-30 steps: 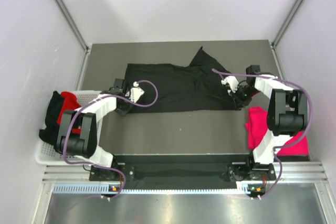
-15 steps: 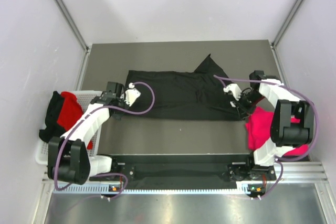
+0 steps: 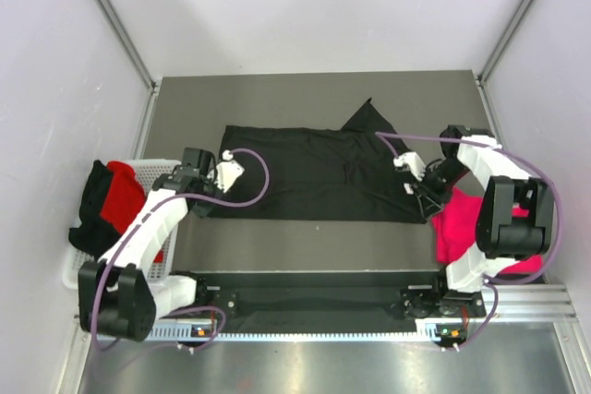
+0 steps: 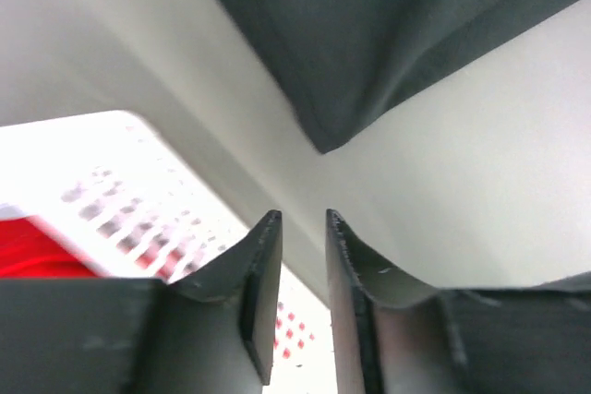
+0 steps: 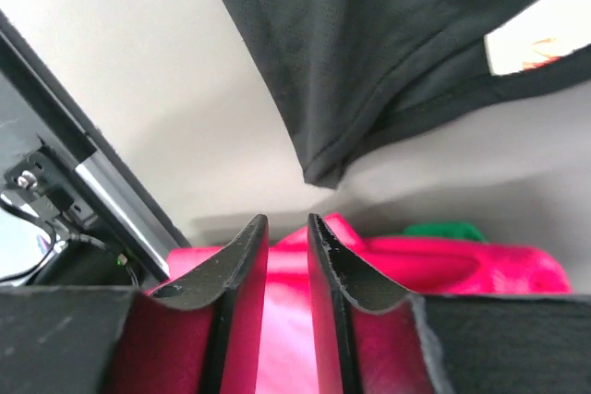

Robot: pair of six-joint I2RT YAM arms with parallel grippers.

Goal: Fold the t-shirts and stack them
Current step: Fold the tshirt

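A black t-shirt (image 3: 314, 171) lies spread flat across the middle of the table, one sleeve pointing to the far side. My left gripper (image 3: 203, 203) hovers just off its near left corner (image 4: 323, 140), jaws open with nothing between them (image 4: 300, 217). My right gripper (image 3: 427, 204) sits off the near right corner (image 5: 319, 173), jaws slightly open and empty (image 5: 286, 219), above a pink-magenta t-shirt (image 3: 462, 228) (image 5: 443, 265). A white patch (image 5: 531, 39) shows on the black shirt's edge in the right wrist view.
A white wire basket (image 3: 157, 169) (image 4: 111, 182) stands at the left table edge, with red cloth (image 3: 125, 196) (image 4: 32, 251) and black cloth (image 3: 90, 205) draped in and over it. A bit of green cloth peeks out from behind the pink shirt. Metal rails run along the table's near edge.
Both arms drew the black shirt's near corners outward and toward me, flattening it. Both grippers then opened, let go of the corners and now sit just off them.
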